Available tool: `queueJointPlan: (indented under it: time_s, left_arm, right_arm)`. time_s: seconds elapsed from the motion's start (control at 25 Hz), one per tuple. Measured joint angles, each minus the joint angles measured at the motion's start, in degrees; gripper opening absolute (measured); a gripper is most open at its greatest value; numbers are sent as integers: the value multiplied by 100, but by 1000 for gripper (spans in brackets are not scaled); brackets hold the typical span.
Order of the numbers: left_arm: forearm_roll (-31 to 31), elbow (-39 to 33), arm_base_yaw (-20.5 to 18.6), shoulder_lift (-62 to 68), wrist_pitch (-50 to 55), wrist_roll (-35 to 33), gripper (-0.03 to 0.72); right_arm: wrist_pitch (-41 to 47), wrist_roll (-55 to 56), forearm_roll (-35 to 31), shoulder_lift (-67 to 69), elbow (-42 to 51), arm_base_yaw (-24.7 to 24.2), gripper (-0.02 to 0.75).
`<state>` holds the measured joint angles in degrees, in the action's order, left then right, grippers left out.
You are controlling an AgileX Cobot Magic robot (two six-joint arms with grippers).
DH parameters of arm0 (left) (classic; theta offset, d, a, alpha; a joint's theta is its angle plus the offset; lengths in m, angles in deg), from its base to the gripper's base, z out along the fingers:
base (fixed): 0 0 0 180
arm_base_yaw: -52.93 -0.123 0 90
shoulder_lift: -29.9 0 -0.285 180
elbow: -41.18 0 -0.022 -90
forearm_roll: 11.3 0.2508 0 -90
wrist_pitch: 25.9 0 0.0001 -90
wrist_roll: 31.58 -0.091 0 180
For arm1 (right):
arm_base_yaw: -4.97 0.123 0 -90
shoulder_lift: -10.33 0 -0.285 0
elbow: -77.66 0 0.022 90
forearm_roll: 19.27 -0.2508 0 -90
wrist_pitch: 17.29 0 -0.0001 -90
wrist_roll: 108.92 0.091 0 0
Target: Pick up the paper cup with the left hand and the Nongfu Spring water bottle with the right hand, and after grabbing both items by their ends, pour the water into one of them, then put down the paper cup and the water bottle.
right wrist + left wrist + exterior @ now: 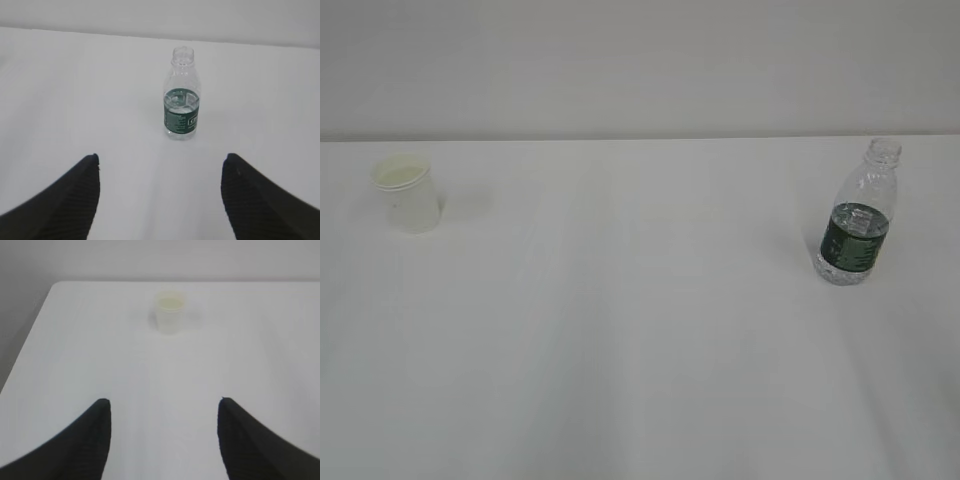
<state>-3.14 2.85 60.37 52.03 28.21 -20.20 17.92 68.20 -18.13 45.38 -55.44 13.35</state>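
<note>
Exterior view, white table [640, 350], pale wall [640, 60]

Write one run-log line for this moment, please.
stage: before pickup | cup: upright, table left | bottle: upright, uncapped, table right | left hand: open, facing cup | right hand: open, facing bottle

No readable text anywhere: the small clear ribbed plastic bottle [181, 97] wears a dark green label band [180, 119] with a pale boxed mark, but its lettering is too blurred to read.
</note>
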Motion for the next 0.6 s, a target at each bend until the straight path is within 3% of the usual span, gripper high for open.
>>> queueJointPlan:
  time_s: [0.32, 0.6]
  left_arm:
    - [134, 0, 337, -73, 620, 8, 467]
    - [134, 0, 351, -80, 1244, 140, 465]
  right_arm:
    - [1056, 740, 125, -879, -13, 0, 564]
    - [2226, 763, 557, -1691, -13, 0, 563]
